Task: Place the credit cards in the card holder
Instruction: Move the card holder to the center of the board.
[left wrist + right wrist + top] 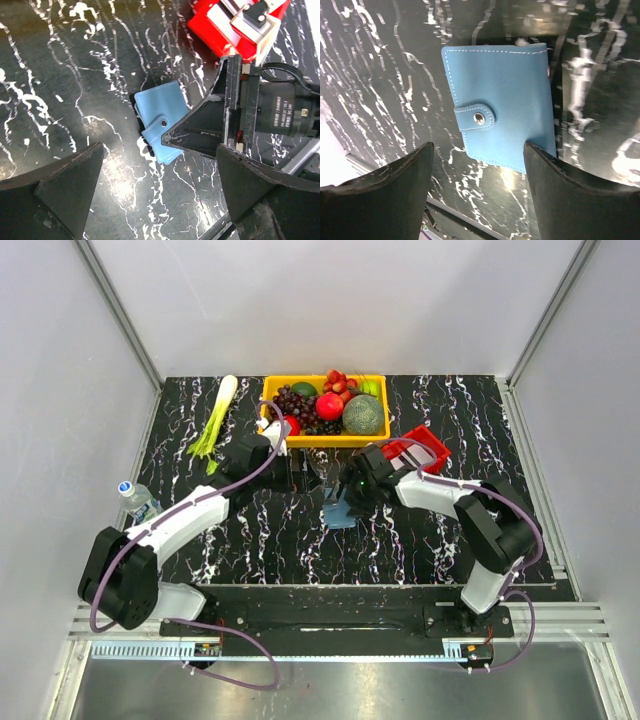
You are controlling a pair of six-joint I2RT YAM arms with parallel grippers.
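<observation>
Blue card holder lies flat on the black marbled table, near the middle, folded shut with its strap snapped down; the right gripper hangs just over it, fingers spread wide to either side of the holder's near edge and clasping nothing; from the left wrist view one of its dark fingers covers the holder's right corner. The left gripper hovers just beside, jaws likewise wide apart and empty. The credit cards, white and grey, sit in the red tray well apart from the holder, beyond the right arm. Behind stands a yellow crate of fruit; a leek lies to its left; a water bottle rests at the table's left edge.
</observation>
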